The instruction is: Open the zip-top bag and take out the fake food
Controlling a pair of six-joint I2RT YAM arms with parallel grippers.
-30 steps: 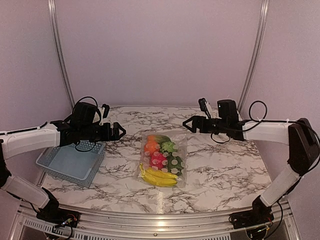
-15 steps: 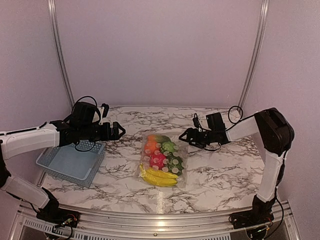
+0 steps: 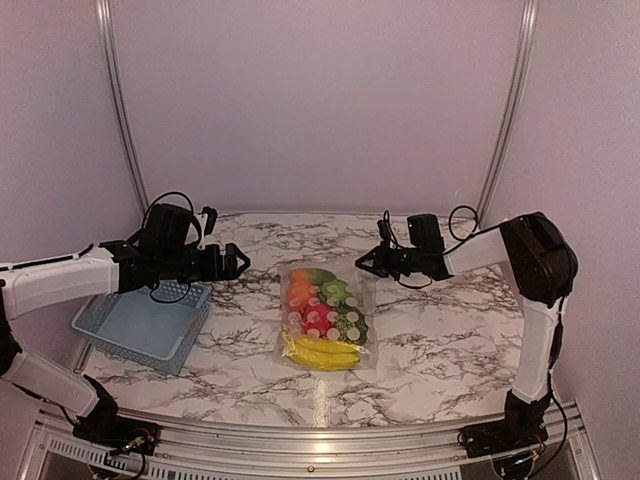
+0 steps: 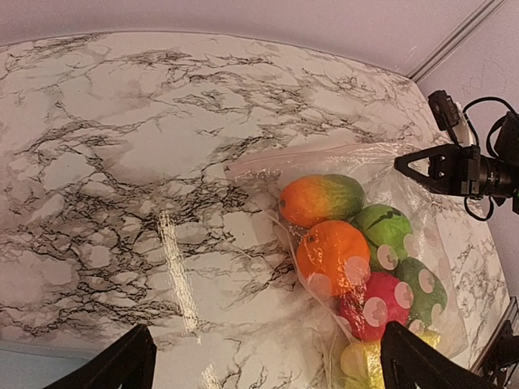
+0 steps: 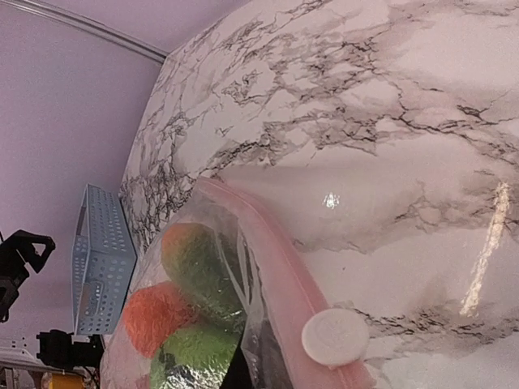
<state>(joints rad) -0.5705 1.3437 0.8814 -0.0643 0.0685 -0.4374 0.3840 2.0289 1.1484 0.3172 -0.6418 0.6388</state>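
Operator: Containers first. What is lying in what?

Spotter: The zip-top bag (image 3: 325, 318) is lying flat on the marble table (image 3: 440, 350), and all the fake food (image 4: 349, 259) is sitting inside it. A light blue basket (image 3: 140, 325) is standing well apart to the bag's left, with the left arm crossing over its far rim.

Operator: Grippers?

Spotter: The left gripper (image 3: 240, 264) is hovering off the bag's far left corner with its fingers spreading wide and gripping nothing. The right gripper (image 3: 362, 263) is pointing at the bag's far right corner. It is pinched shut.

Operator: Anything getting lost?

Spotter: The left wrist view is cutting off the bag's near end. The right wrist view is showing marble, fruit and the basket beyond the pink zip strip (image 5: 276, 267) and a white disc (image 5: 334, 336) on it.

Operator: Counts?

Spotter: One bag, one basket. I am making out six pieces: an orange-green fruit (image 4: 320, 198), an orange ball (image 4: 332, 255), a red fruit (image 4: 371, 301), two green vegetables (image 4: 385, 228) and a yellow banana bunch (image 3: 320, 352).
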